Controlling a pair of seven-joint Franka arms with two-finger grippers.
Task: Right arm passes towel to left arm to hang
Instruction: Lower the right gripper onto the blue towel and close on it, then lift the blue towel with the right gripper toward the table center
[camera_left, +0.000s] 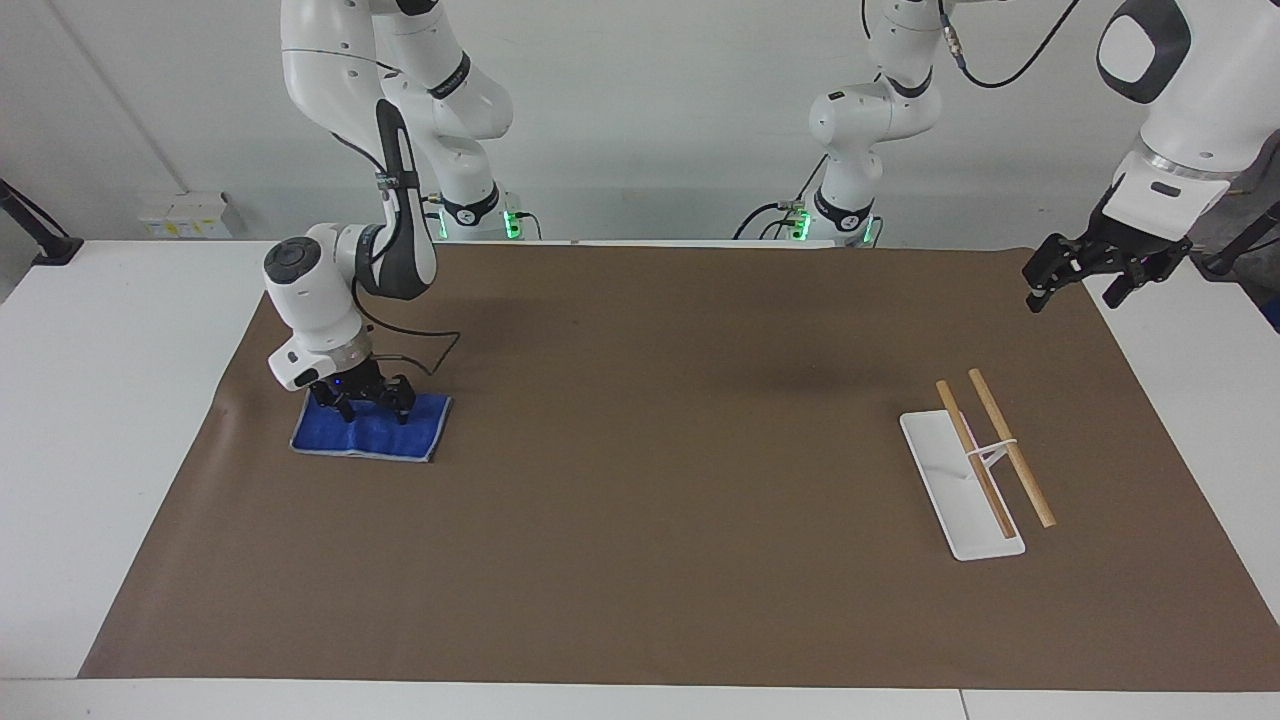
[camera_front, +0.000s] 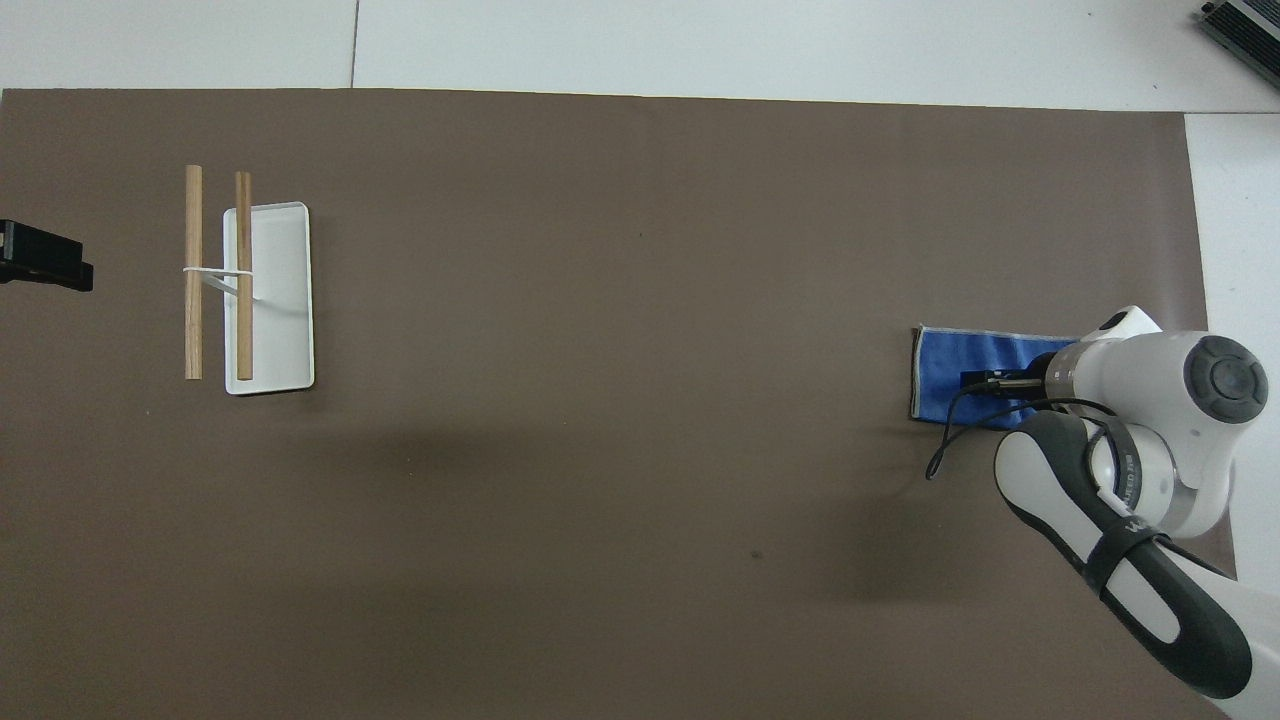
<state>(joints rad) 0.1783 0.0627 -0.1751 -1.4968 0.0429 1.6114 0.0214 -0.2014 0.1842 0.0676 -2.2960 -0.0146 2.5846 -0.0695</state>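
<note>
Towel (camera_left: 369, 428) lies flat beneath right hand (camera_left: 361, 400).

A high camera faces the robots; another looks steeply down from above them; both share the brown mat (camera_left: 650, 450)

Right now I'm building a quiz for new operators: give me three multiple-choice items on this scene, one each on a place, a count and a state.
1. Where is the towel?
A. toward the right arm's end of the mat
B. on the rack
C. in the left tool

2. How many wooden bars has the rack?
A. one
B. two
C. four

3. How does the towel lie?
A. flat on the mat
B. draped over a bar
C. lifted clear

Answers: A, it lies under the right tool; B, two parallel bars show; A, it rests flat on the mat, while the left tool waits over the mat's edge.
</note>
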